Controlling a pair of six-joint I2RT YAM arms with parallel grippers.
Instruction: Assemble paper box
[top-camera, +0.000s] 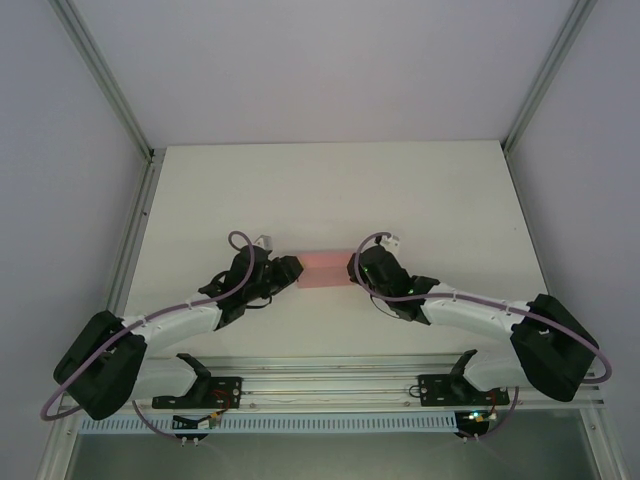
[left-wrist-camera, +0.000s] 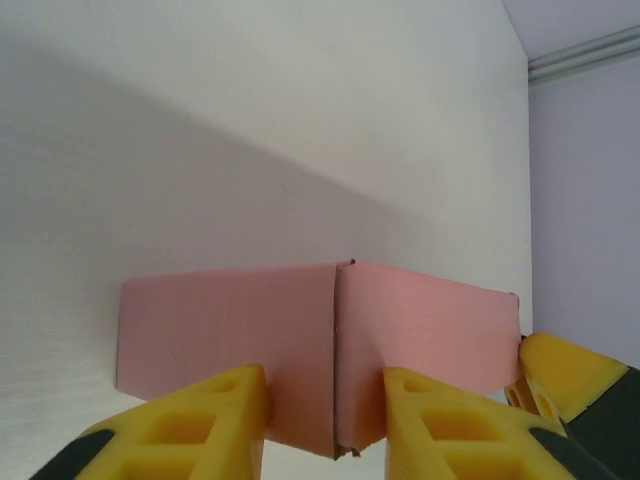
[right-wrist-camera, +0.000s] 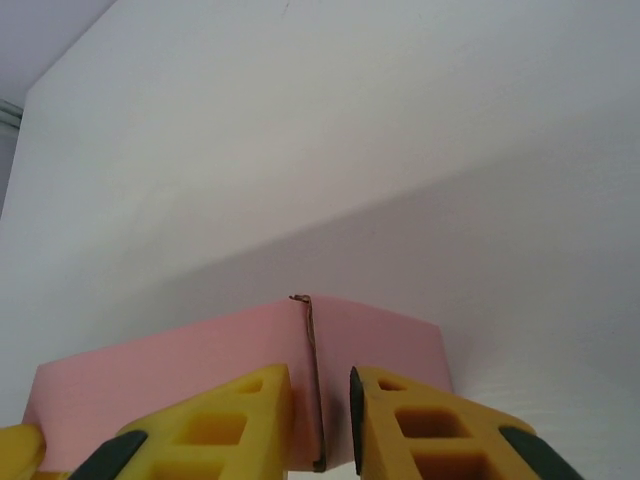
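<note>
Tabletop scene from above: a white table (top-camera: 300, 190) with the paper box (top-camera: 325, 268), a small folded pink shape, held up above the table near its middle. Your two arms reach in from the near edge and meet at it. The left gripper (top-camera: 288, 272) is at the box's left end and the right gripper (top-camera: 352, 268) is at its right end, so the box sits directly between them.

From the left wrist camera, you look along the box (left-wrist-camera: 230, 320) from its end. Two pink panels meet at a raised vertical crease. The left gripper (left-wrist-camera: 325, 385) straddles that crease, with one yellow finger (left-wrist-camera: 215, 420) on each side and the jaws partly apart. You cannot tell whether the pads press on the paper or merely flank it. At the far end of the box, on the right of this view, a yellow finger of the right gripper (left-wrist-camera: 565, 375) touches or nearly touches the pink edge.

From the right wrist camera, the box (right-wrist-camera: 380, 340) again shows a thin upright edge. The right gripper (right-wrist-camera: 318, 378) has its yellow fingers (right-wrist-camera: 420, 425) narrowly spaced on either side of that edge. Whether they are actually clamped on it is unclear. A yellow fingertip of the left gripper (right-wrist-camera: 15, 445) shows at the bottom left corner, at the box's far end.
</note>
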